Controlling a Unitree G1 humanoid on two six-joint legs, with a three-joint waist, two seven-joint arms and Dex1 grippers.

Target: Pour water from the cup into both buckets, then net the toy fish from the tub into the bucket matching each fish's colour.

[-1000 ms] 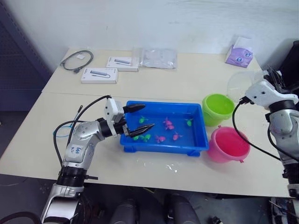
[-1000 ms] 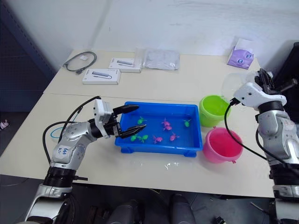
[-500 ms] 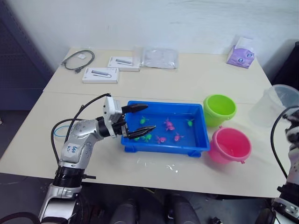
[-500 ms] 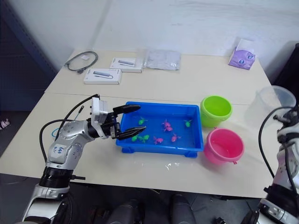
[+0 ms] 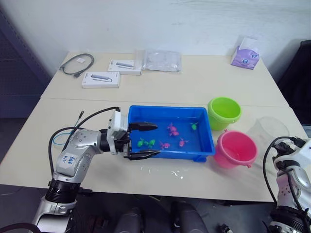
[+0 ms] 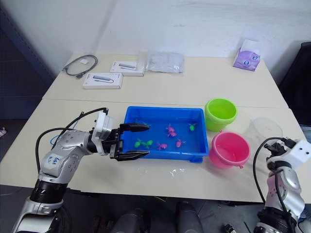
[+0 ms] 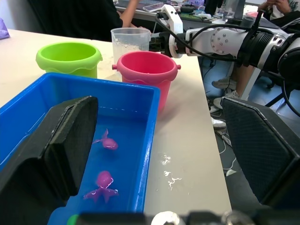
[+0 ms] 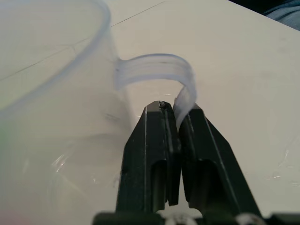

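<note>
Jaws of the right gripper [image 8: 174, 117] pinch the cup [image 5: 265, 133] by its handle, beside the pink bucket [image 5: 236, 148]; left gripper [image 5: 146, 141] gapes over the tub [image 5: 206, 128]. Set the cup down flat before releasing, so it can't tip into the bucket.

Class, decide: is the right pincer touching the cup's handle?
Touching. The right wrist view shows the right pincer with its two fingers closed on the clear handle of the cup, the strip pinched between their tips.
</note>
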